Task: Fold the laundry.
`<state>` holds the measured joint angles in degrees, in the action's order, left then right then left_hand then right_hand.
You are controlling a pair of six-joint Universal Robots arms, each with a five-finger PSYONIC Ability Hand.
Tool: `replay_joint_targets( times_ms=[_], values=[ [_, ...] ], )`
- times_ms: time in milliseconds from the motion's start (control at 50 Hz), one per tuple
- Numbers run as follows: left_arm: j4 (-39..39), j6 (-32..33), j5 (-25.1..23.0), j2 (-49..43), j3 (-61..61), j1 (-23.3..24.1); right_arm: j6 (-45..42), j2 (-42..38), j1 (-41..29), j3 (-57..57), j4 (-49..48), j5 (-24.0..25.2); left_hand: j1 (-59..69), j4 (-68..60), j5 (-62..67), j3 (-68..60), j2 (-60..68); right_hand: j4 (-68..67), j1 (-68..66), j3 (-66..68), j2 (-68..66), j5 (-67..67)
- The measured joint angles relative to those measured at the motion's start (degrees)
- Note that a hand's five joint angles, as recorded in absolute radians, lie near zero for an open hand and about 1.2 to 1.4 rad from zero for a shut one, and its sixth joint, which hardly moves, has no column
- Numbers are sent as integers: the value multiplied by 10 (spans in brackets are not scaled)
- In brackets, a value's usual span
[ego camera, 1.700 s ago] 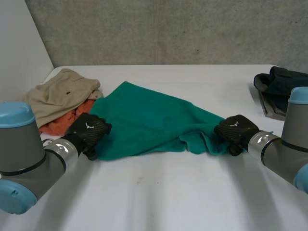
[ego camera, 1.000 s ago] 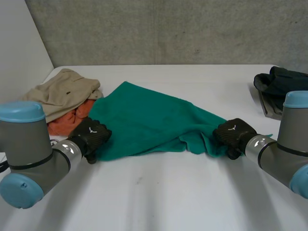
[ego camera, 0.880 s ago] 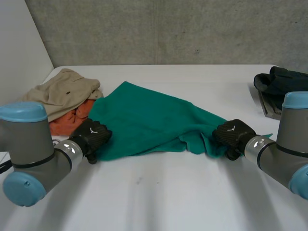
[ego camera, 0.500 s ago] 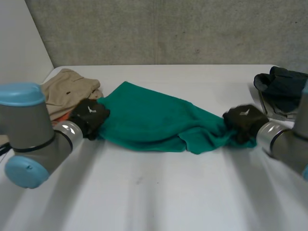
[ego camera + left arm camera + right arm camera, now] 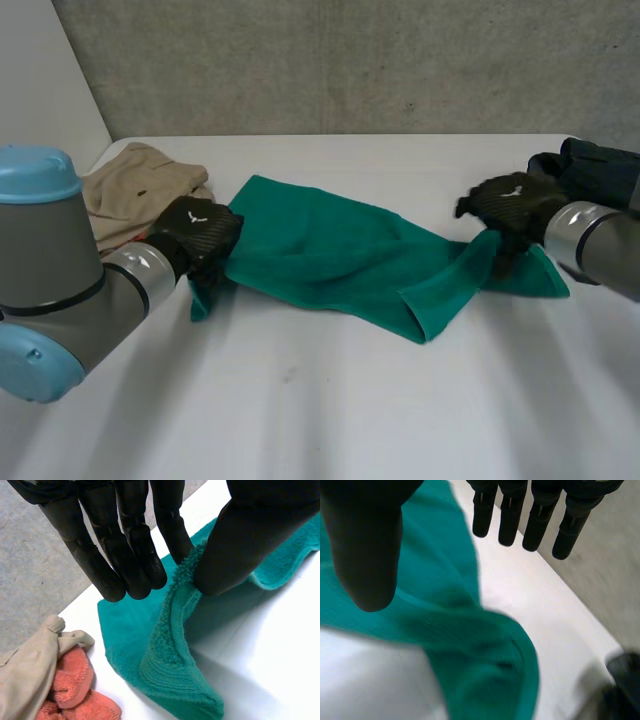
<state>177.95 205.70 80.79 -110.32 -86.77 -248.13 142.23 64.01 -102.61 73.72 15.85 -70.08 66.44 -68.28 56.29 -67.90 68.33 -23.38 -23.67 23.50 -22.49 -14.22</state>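
Folding the green towel [image 5: 340, 255]: left hand [image 5: 200, 232], centre-left, pinches its edge; the right hand [image 5: 510, 205], at right, is open, not gripping. Keep both level, cloth taut.

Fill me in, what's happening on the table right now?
Both hands are at the green towel, stretched between them on the white table. The left hand pinches one end's edge between thumb and fingers. The right hand is at the other end, fingers straight and apart from the thumb. The towel is rumpled, not folded. A beige garment and orange cloth lie beside the left hand, dark clothes by the right.
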Motion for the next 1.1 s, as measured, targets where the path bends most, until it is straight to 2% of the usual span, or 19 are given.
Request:
replay_joint_targets(
  times_ms=[80, 160, 180, 200, 260, 340, 400, 480, 520, 580, 720, 820, 900, 1020, 1100],
  values=[
    [-3, -1, -3, 4, 6, -4, -73, 30, -36, 66, -24, 45, 0, 0, 0, 0, 0, -36, -33, 32, -41, -31],
    [-4, -2, -4, 4, 10, -3, -180, 18, -67, 116, -52, 89, 0, 0, 0, 0, 0, -51, -48, 49, -58, -48],
    [-4, -2, -4, 4, 10, -3, -180, 18, -67, 116, -52, 89, 0, 0, 0, 0, 0, -51, -48, 49, -58, -48],
    [-4, -2, -4, 3, 11, -2, -223, 2, -73, 122, -58, 98, 0, 0, 0, 0, 0, -65, -61, 62, -71, -61],
    [-4, -2, -3, 2, 11, -1, -280, -29, -78, 121, -65, 102, 0, 0, 0, 0, 0, -82, -78, 82, -90, -77],
    [-4, -2, -2, 2, 13, -3, -320, -68, -79, 108, -76, 98, 0, 0, 0, 0, 0, -83, -79, 86, -92, -80],
    [-4, -2, -1, 2, 15, -5, -331, -89, -78, 102, -89, 93, 0, 0, 0, 0, 0, -93, -88, 95, -101, -90],
    [-4, -3, 0, 2, 17, -8, -334, -108, -75, 100, -116, 86, 0, 0, 0, 0, 0, -160, -164, 165, -176, -154],
    [-4, -4, 0, 2, 19, -9, -333, -112, -74, 100, -129, 81, 0, 0, 0, 0, 0, -230, -220, 234, -247, -222],
    [-4, -5, 1, 2, 19, -11, -326, -109, -69, 109, -157, 67, 0, 0, 0, 0, 0, -411, -394, 409, -420, -401],
    [-17, -5, 3, 6, 15, -15, -289, -47, -50, 147, -191, 25, 0, 0, 0, 0, 0, -450, -403, 443, -447, -425],
    [-56, -3, 3, 14, 10, -16, -257, 25, -20, 161, -134, -9, 0, 0, 0, -1, 0, -450, -407, 443, -447, -441],
    [-114, -1, 4, 16, 10, -11, -233, 61, 8, 152, -30, -36, 0, 0, 0, -1, 0, -450, -407, 445, -447, -441],
    [-190, 16, 8, -16, 28, -1, -216, 39, 37, 108, 135, -73, 0, 0, 0, -1, 0, -450, -407, 447, -452, -444],
    [-208, 34, 14, -61, 70, 4, -201, 7, 44, 66, 161, -88, 0, 0, 0, -2, 1, -450, -407, 447, -452, -444]
  ],
)
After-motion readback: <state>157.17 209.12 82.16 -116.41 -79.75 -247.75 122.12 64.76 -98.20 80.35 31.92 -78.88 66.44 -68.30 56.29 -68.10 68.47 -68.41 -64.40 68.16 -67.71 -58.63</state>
